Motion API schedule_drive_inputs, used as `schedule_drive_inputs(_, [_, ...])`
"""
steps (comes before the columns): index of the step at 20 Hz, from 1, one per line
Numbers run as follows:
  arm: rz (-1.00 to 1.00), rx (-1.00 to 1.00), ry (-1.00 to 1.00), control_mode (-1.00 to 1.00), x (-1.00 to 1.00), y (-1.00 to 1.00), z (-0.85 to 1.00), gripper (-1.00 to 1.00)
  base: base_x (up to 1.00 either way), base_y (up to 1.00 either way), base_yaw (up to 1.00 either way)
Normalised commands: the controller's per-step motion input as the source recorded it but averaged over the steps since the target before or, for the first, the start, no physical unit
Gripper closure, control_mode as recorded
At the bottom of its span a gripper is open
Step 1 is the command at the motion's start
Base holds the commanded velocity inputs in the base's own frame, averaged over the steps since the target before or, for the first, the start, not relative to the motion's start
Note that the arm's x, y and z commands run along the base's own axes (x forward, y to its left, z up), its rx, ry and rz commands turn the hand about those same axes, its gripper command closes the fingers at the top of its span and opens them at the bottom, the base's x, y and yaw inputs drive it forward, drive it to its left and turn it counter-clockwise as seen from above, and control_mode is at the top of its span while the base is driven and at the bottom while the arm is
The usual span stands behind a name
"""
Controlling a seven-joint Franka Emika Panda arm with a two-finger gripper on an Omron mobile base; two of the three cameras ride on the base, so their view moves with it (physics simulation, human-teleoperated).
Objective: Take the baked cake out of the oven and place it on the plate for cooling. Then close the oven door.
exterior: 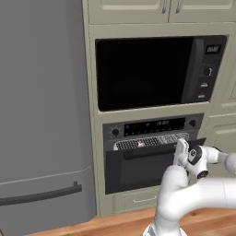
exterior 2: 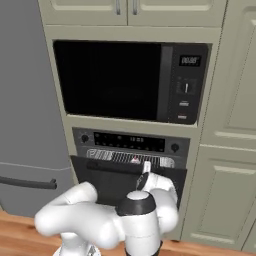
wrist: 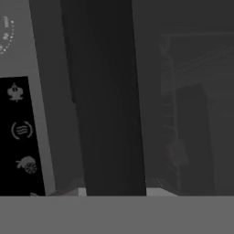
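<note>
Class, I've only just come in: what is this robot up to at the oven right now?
The white arm has reached to the oven below the microwave, and its gripper sits at the bar handle of the oven door, seemingly closed around it. The door is only slightly ajar at the top, with a strip of wire rack showing in the gap. The cake is not yet out, so this looks like the start of pulling the door open.

White arm bent at the elbow, reaching forward, claw (exterior: 180,148) closed narrow.
</note>
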Motion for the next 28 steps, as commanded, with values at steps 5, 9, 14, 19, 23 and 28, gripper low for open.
schedule_drive_inputs(5, [0.00,-0.03,0.14,-1.00,-0.54,-0.38,0.00,1.00,0.00,0.00,0.00])
schedule_drive_inputs(9, [0.00,-0.02,0.16,-1.00,-0.56,-0.38,0.00,1.00,0.00,0.00,0.00])
schedule_drive_inputs(14, [0.00,-0.03,0.19,-1.00,-0.48,-0.23,0.00,-1.00,0.00,0.00,0.00])
schedule_drive_inputs(19, [0.00,-0.04,0.19,-1.00,-0.28,-0.11,0.00,-1.00,0.00,0.00,0.00])
schedule_drive_inputs(23, [0.00,-0.01,0.17,-1.00,-0.09,-0.10,0.06,-1.00,0.00,0.00,0.00])
schedule_drive_inputs(28, [0.00,0.00,0.10,-1.00,-0.08,-0.15,0.13,-1.00,0.00,0.00,0.00])
